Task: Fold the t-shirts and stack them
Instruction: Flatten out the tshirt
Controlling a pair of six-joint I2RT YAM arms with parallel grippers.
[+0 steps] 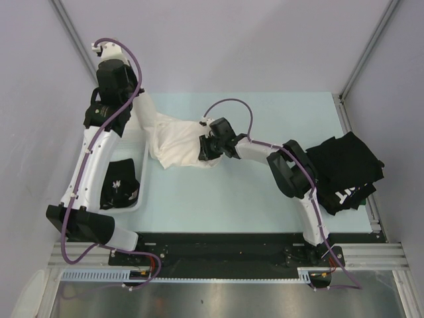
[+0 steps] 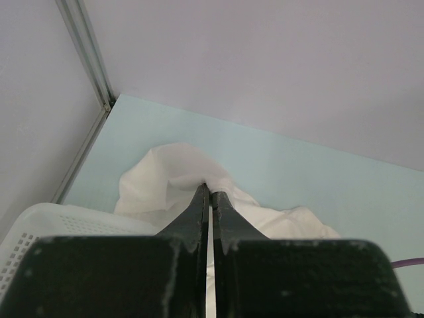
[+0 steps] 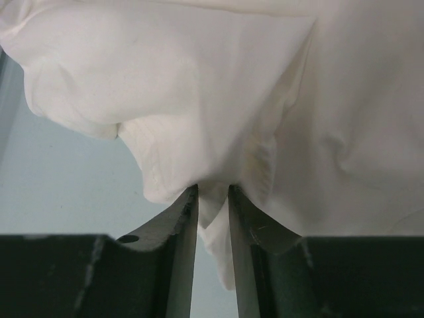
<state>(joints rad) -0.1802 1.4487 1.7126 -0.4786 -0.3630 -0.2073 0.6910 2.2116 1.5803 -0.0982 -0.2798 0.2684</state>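
A cream-white t-shirt (image 1: 177, 140) lies bunched on the pale green table, between my two grippers. My left gripper (image 2: 211, 188) is shut on its far-left corner (image 2: 169, 173), next to the basket. My right gripper (image 3: 213, 187) is part open around a fold of the same shirt (image 3: 225, 99) at its right edge, where it also shows in the top view (image 1: 207, 147). A black t-shirt with white print (image 1: 119, 185) lies in the basket. More black t-shirts (image 1: 344, 171) lie heaped at the table's right edge.
A white plastic mesh basket (image 1: 138, 199) stands at the left of the table; its rim also shows in the left wrist view (image 2: 46, 222). Metal frame posts (image 1: 361, 56) run up the back corners. The black base rail (image 1: 218, 248) crosses the near edge.
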